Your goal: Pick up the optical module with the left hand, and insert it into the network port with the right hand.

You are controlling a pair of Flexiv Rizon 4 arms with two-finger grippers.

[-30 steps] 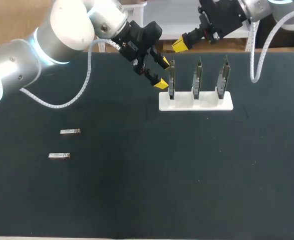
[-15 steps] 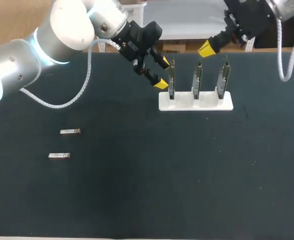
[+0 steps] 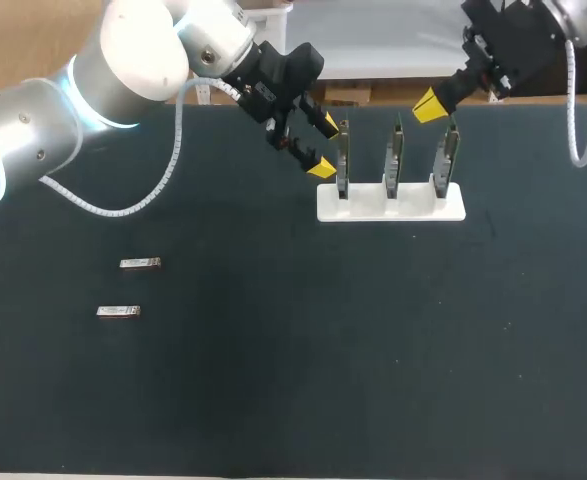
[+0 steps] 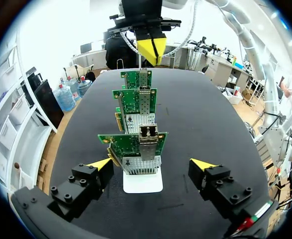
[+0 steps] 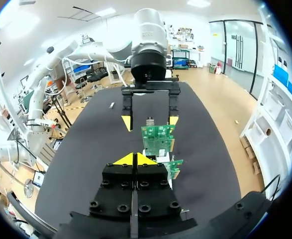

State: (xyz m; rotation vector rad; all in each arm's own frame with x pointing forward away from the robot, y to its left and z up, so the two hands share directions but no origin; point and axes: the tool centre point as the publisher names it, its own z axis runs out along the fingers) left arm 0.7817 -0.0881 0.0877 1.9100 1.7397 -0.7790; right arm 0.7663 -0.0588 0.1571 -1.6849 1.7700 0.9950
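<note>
Fetching an optical module looks to us like the step in hand, and neither arm has one yet. Two optical modules lie flat on the counter, one just beside the other, and both are well apart from either arm.

Our left fingers stand wide open and empty, just beside the leftmost card of three upright in the white stand. In the left wrist view that card's port sits ahead of the open tips, touching neither. Our right fingers are pressed together on nothing, above the rightmost card.

To do this well, we should first draw the left arm back clear of the cards. Then we should come down over one module with a tip on each long side. The piece is thin and lies low, so we judge it could slip unless we close near the counter. We should leave one end free for the right fingers to take.
</note>
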